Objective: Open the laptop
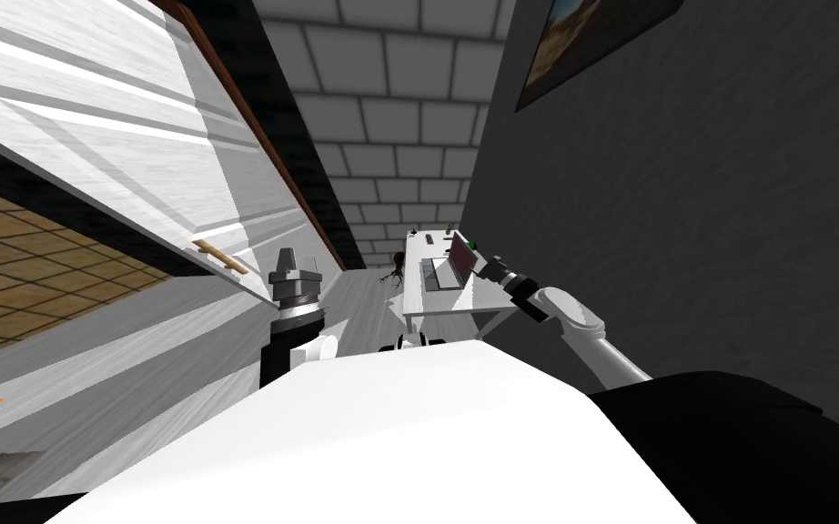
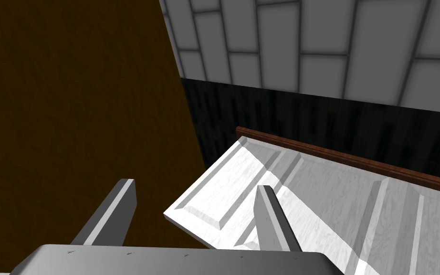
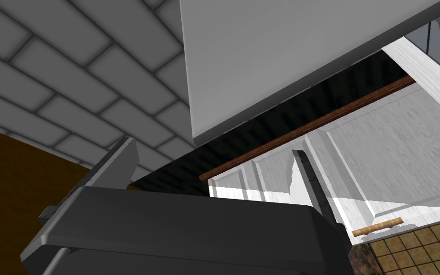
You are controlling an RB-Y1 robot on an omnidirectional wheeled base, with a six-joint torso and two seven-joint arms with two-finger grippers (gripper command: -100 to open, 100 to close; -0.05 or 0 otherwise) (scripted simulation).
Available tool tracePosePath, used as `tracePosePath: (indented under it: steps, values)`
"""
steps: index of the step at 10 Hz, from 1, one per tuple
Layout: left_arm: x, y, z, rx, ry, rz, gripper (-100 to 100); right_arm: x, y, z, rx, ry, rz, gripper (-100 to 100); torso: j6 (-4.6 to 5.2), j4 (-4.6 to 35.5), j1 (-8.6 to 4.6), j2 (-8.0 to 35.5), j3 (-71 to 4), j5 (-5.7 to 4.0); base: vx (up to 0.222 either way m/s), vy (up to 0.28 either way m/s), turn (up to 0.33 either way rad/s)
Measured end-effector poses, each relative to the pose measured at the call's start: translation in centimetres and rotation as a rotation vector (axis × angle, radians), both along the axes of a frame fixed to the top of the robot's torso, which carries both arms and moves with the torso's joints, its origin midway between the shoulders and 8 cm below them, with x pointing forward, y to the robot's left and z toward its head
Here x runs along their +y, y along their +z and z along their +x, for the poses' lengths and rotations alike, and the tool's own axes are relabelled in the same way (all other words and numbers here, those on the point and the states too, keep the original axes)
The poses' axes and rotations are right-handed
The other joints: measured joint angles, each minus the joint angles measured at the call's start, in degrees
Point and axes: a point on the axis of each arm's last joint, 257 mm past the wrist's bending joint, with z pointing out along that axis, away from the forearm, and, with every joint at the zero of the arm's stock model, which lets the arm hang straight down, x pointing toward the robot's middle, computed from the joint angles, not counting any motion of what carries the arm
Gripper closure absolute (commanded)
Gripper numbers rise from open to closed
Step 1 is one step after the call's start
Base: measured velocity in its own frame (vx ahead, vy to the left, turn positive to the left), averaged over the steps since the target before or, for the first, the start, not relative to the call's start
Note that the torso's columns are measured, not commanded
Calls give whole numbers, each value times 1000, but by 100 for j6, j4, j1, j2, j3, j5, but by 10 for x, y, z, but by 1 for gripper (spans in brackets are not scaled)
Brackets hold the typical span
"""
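The laptop [image 1: 449, 266] stands on a small white desk [image 1: 445, 305] ahead. Its lid [image 1: 462, 256] is raised, a dark reddish screen facing the grey keyboard [image 1: 438, 274]. My right gripper [image 1: 485, 265] is at the lid's right side, behind the screen. In the right wrist view the right gripper [image 3: 214, 147] is open, and a flat light grey panel [image 3: 286, 62] hangs just past its fingertips, not clamped. My left gripper [image 1: 295, 266] is held upright to the left of the desk; in its wrist view the left gripper [image 2: 195, 185] is open and holds nothing.
A white panelled door [image 1: 136, 164] with a wooden handle [image 1: 220, 256] leans along the left. A dark grey wall [image 1: 682, 227] with a picture frame [image 1: 581, 36] closes the right. A dark spindly object [image 1: 397, 267] stands left of the desk; small items [image 1: 431, 238] sit at its far end.
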Motion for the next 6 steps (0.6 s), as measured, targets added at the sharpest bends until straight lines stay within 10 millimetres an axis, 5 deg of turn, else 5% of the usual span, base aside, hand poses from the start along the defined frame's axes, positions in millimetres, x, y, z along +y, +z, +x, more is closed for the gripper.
tracePosePath:
  steps: [6]
  values:
    - [0, 0, 0, 0, 0, 0, 0, -4, -9, -13, 5, 14, -209, 100, -2, 6, -37, 18, 12, -12, 28, 117, -70]
